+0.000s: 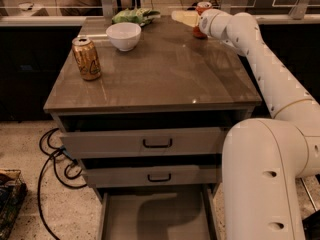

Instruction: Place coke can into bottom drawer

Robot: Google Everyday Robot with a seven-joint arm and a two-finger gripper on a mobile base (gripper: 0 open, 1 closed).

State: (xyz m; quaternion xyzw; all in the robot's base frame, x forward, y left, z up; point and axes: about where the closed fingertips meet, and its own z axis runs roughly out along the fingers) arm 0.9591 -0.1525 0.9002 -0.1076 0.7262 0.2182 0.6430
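Observation:
The red coke can stands at the far right of the brown cabinet top, mostly hidden behind my wrist; only its top and a bit of its base show. My gripper is at the can, reaching in from the right. The bottom drawer is pulled out at the lower edge of the view, its grey floor bare and in shadow.
A gold-brown can stands at the left of the top. A white bowl and a green bag sit at the back. Two upper drawers with black handles are closed. Cables lie on the floor at left.

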